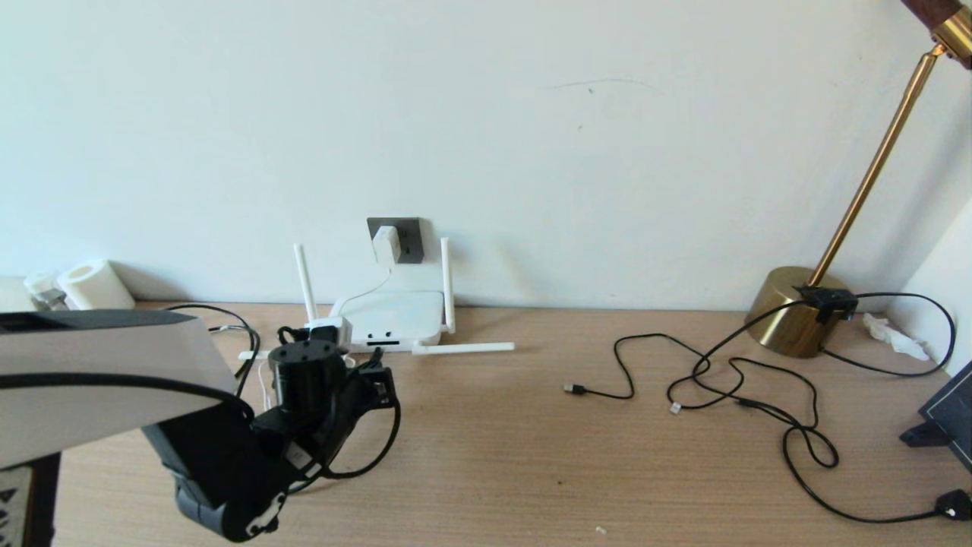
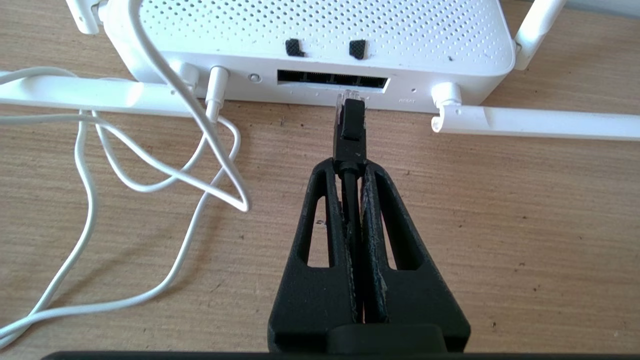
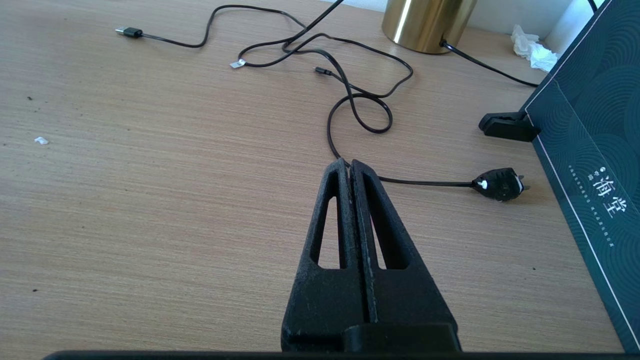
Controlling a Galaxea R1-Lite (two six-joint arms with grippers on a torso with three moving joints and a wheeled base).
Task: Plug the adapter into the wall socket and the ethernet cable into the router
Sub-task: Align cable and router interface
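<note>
The left end effector (image 2: 350,165) is clamped on the ethernet cable (image 2: 349,125), its clear-tipped plug just in front of the router (image 2: 310,30) ports, seemingly not yet in. The adapter (image 1: 385,245) sits in the wall socket (image 1: 410,237) behind. The right end effector (image 3: 348,167) hangs closed and empty above the counter (image 3: 150,200).

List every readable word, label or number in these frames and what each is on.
"RESET": faint grey print on the router, beside a pinhole right of the ports.
"海堂": pale characters on the dark green box.
Smaller print beside those characters: too small to read.
Nothing else carries legible text.
</note>
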